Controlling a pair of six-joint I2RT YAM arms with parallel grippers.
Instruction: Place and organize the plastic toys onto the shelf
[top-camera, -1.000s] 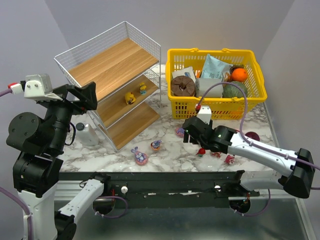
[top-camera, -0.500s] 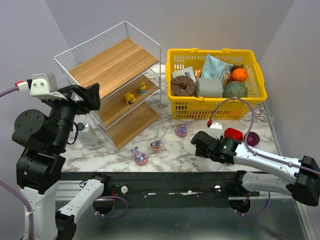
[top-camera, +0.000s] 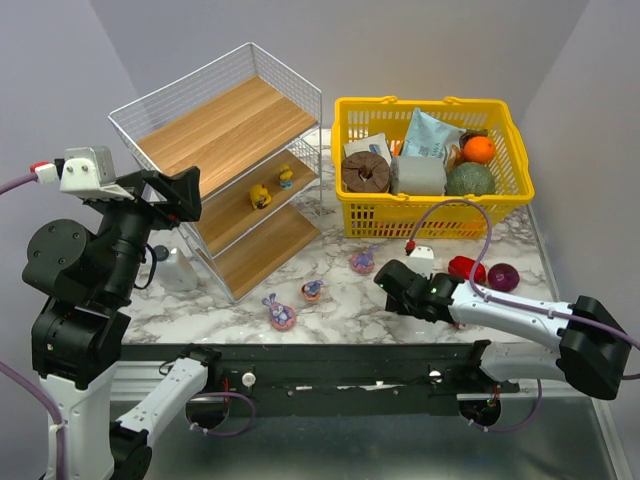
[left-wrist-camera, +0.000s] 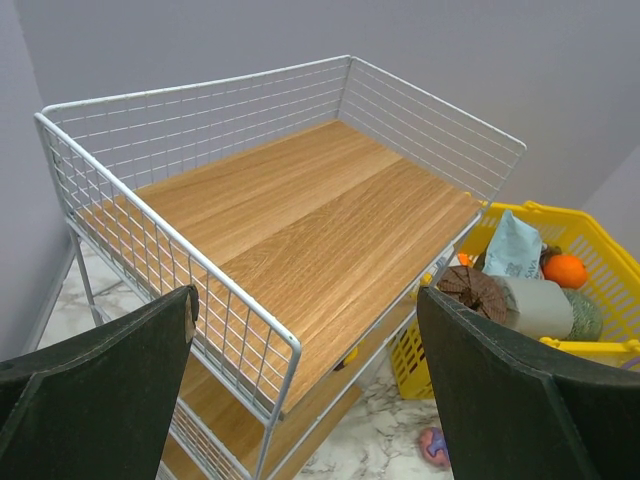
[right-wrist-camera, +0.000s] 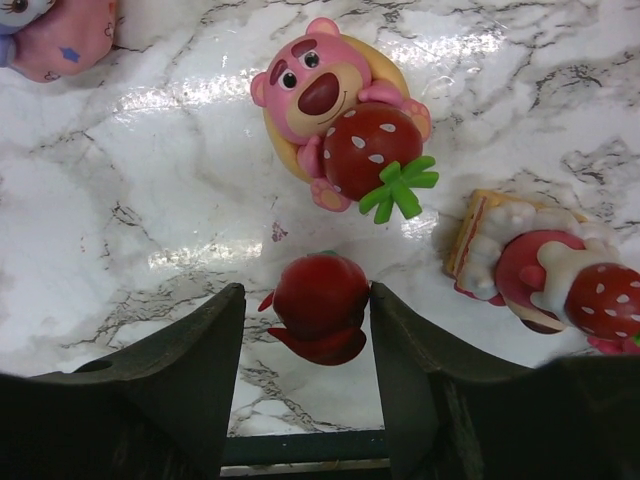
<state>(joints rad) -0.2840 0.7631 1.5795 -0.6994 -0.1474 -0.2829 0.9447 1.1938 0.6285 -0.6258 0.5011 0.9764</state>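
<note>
The shelf (top-camera: 225, 130) stands at the back left, and two yellow duck toys (top-camera: 260, 196) sit on its middle board. Three purple/pink toys (top-camera: 279, 314) lie on the marble in front of it. My right gripper (top-camera: 400, 290) is low over the front centre. In the right wrist view it (right-wrist-camera: 306, 295) is open around a small red toy (right-wrist-camera: 320, 300); the right finger touches it and the left finger stands a little apart. A pink bear with a strawberry (right-wrist-camera: 320, 90) and a strawberry cake toy (right-wrist-camera: 530, 270) lie just beyond. My left gripper (left-wrist-camera: 305, 300) is open and empty, held high beside the shelf (left-wrist-camera: 300, 220).
A yellow basket (top-camera: 430, 215) of groceries stands at the back right. A glossy red pepper (top-camera: 466, 268) and a dark purple ball (top-camera: 503, 276) lie in front of it. A small grey-white object (top-camera: 175, 268) stands left of the shelf foot. The table's front edge is just below the red toy.
My right gripper has moved right and down toward the front edge, over the red and pink toys, and now straddles the small red one. The left arm barely moved.
</note>
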